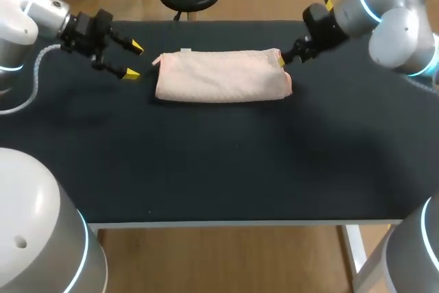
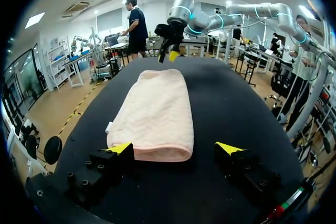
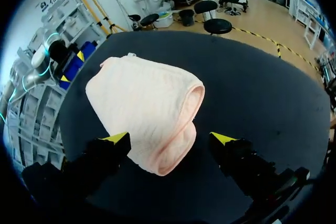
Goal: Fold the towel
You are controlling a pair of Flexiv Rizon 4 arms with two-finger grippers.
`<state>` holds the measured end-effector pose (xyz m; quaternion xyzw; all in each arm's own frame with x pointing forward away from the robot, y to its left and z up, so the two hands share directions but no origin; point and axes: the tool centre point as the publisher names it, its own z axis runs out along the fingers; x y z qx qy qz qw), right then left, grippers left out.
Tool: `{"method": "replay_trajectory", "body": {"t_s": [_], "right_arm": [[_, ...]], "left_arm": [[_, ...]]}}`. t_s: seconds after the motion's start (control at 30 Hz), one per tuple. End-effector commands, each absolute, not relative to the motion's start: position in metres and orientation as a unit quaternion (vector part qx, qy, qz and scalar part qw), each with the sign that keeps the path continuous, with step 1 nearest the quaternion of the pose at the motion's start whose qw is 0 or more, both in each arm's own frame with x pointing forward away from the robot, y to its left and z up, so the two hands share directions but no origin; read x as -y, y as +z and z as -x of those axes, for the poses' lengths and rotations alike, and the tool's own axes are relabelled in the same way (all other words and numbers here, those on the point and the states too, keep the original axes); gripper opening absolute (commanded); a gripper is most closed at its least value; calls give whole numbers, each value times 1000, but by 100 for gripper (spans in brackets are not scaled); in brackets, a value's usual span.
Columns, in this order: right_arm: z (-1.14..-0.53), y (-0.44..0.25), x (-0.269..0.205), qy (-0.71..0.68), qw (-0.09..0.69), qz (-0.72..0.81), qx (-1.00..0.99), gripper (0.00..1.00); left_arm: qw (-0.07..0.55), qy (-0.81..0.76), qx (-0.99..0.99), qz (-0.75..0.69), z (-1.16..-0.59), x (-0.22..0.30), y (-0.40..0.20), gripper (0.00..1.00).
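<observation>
Head view: a folded peach towel [image 1: 223, 75] lies in the upper middle of the frame on the black table [image 1: 240, 169]. The left gripper [image 1: 134, 60], at upper left, stands open just beside the towel's left end, not touching it. The right gripper [image 1: 282, 60] sits at the towel's right end.

Left wrist view: the 2 fingers are spread wide, with the towel's near end just ahead of them.

Right wrist view: the fingers are spread wide, and the towel's looped end lies between them, ungripped.
</observation>
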<state>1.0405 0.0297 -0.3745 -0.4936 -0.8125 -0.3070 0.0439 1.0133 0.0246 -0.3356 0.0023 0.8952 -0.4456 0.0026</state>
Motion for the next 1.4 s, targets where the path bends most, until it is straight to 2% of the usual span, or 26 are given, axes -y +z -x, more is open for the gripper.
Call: {"method": "replay_trajectory", "body": {"t_s": [0.03, 0.3, 0.97, 1.4], "right_arm": [[-1050, -396, -34, -349, 166, 574, 722, 100], [-1044, -408, -40, -359, 214, 582, 698, 100], [-1049, -422, -53, -365, 223, 577, 696, 100], [-1060, -432, -83, -368, 240, 564, 699, 100]], "left_arm": [[4, -446, -895, -2, -1013, -25, -336, 100], [4, -446, -895, -2, -1013, -25, -336, 100], [4, -446, -895, -2, -1013, -25, -336, 100], [4, -446, -895, -2, -1013, -25, -336, 100]]}}
